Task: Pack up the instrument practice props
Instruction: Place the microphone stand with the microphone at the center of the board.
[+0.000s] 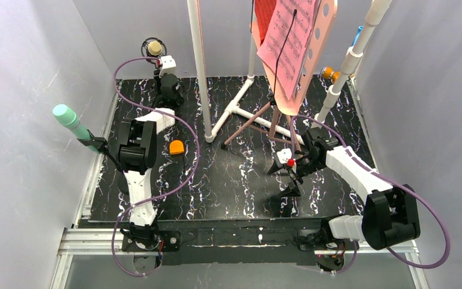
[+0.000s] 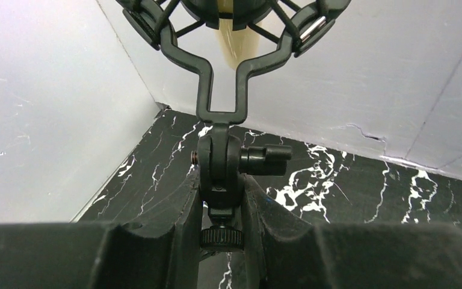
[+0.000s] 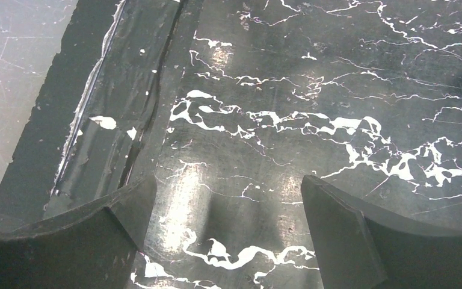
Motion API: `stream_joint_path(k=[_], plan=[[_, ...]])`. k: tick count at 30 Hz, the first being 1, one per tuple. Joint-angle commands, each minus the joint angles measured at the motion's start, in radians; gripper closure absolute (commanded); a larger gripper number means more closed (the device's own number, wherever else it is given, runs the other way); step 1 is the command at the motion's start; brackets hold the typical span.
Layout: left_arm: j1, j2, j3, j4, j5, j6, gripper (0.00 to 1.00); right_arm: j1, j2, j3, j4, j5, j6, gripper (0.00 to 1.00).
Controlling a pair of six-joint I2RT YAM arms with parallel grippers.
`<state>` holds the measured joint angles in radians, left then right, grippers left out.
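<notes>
Right claw [image 3: 222, 232] spread wide, empty, above counter [image 3: 337, 72]. Left claw [image 2: 219, 201] clenched on swivel joint [image 2: 216, 159] under shock mount [image 2: 219, 90] of yellow microphone [image 2: 234, 45], far-left corner. Likely light, top-heavy; shock mount springy, so swivel joint is firmer hold.

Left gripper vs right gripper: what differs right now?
1. The left gripper is shut on the swivel joint of the shock mount that carries the yellow microphone. The right gripper is open and holds nothing.
2. The left gripper sits in the far left corner by the wall. The right gripper hangs over the marbled table on the right side.
Shared: black two-finger build.
</notes>
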<state>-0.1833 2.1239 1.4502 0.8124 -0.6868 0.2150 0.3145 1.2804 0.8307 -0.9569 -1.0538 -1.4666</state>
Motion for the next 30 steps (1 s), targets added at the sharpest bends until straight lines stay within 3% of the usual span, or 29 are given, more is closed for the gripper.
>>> stream_joint_path(k=[1,9,15,16,18,20,22,25,28,30], plan=[[0.028,-0.014,0.061,0.085,0.01,-0.052,1.0,-0.002,0.023,0.05,-0.079,-0.004,-0.069,0.0],[0.057,-0.034,-0.043,0.086,-0.009,-0.128,0.89,-0.002,0.03,0.049,-0.082,-0.005,-0.071,0.0],[0.064,-0.077,-0.13,0.085,0.012,-0.165,0.68,-0.002,0.027,0.047,-0.071,-0.005,-0.06,0.0],[0.064,-0.091,-0.15,0.085,0.021,-0.169,0.61,-0.002,0.025,0.047,-0.069,-0.005,-0.055,0.0],[0.061,-0.171,-0.217,0.079,0.094,-0.191,0.33,-0.002,0.02,0.041,-0.055,-0.002,-0.043,0.0],[0.058,-0.246,-0.271,0.036,0.128,-0.209,0.12,-0.003,0.012,0.036,-0.041,-0.001,-0.029,0.0],[0.058,-0.321,-0.341,-0.003,0.148,-0.253,0.03,-0.004,0.004,0.029,-0.022,0.001,-0.012,0.0],[0.057,-0.477,-0.462,-0.123,0.308,-0.382,0.02,-0.01,-0.001,0.022,-0.006,0.007,0.003,0.0],[0.054,-0.671,-0.618,-0.218,0.7,-0.55,0.02,-0.025,-0.023,0.008,0.007,0.008,0.016,0.0],[0.047,-0.751,-0.656,-0.252,0.789,-0.579,0.02,-0.027,-0.029,0.004,0.014,0.004,0.023,0.0]])
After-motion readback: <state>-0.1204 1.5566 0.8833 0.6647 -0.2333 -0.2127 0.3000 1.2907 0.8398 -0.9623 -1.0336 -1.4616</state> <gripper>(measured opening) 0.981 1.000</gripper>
